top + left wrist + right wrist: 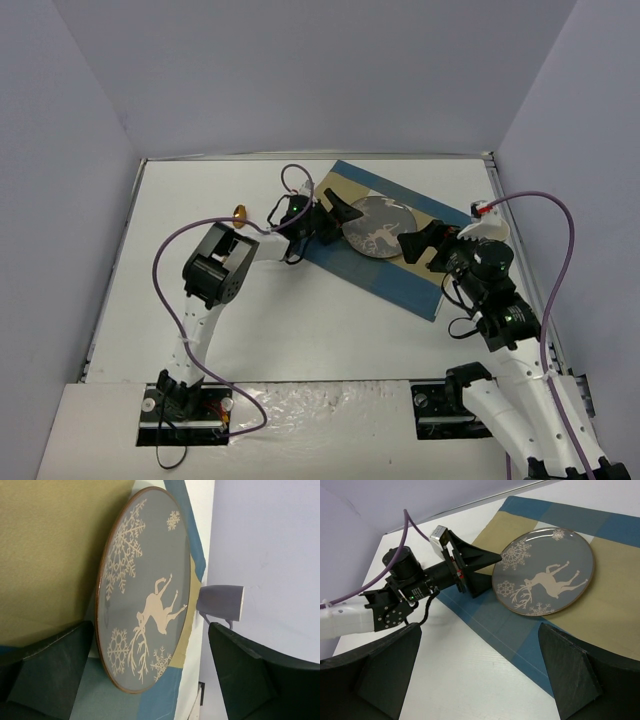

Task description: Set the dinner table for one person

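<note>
A grey plate [378, 228] with a white deer and snowflakes lies on the blue-and-tan placemat [400, 280] on the white dinner table [300, 320]. My left gripper [335, 215] is open and empty at the plate's left rim. In the left wrist view the plate [145, 590] fills the space ahead of the gripper [150, 680]. My right gripper [425, 247] is open and empty, above the placemat just right of the plate. The right wrist view shows the plate [545, 572], the left gripper [480, 570] and the right gripper [477, 675] over the mat's near edge.
A grey mug [488, 230] stands at the mat's right end beside my right wrist; it also shows in the left wrist view [222, 602]. A small gold object [240, 213] sits on the table left of my left arm. Grey walls enclose the table.
</note>
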Motion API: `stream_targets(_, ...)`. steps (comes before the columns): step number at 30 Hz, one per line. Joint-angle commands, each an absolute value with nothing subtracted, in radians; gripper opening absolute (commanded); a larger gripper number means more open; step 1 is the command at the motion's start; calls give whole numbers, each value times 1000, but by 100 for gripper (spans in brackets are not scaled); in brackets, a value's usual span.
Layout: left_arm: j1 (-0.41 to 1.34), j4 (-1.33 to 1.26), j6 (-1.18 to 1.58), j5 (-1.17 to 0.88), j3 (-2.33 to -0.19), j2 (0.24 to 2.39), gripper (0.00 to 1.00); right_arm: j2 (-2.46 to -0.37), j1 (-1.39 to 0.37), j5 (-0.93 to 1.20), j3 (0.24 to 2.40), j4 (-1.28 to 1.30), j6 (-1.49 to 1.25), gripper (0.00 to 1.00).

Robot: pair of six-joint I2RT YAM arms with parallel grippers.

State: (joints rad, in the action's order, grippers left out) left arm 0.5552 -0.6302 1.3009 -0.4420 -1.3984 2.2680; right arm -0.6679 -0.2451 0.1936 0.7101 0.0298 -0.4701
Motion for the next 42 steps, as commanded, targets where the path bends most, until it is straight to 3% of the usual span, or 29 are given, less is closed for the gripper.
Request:
stream_targets(1,561,-540,1233,-416,-1410,2103,97,-650,-253,86,732,-6,-479,100)
stream_targets(10,560,77,910,-250,-1470,1878,97,-695,-250,-252,821,176,-394,100)
stream_targets(15,548,369,697,-153,-1490,1727,97,-866,-239,-403,942,326,-360,100)
stream_targets(19,527,537,545,-75,-1477,1598,97,-972,-147,-406,957,314,-329,100)
stream_targets(30,233,664,325,-89,-1228,1190,97,-1211,80,-354,969,162,-304,92)
stream_targets(38,227,606,307,-56,-1102,1132,97,-1369,198,-254,962,68,-228,87)
stream_targets(42,224,601,304,-32,-1097,1108,97,-1421,247,-171,953,4,-186,79)
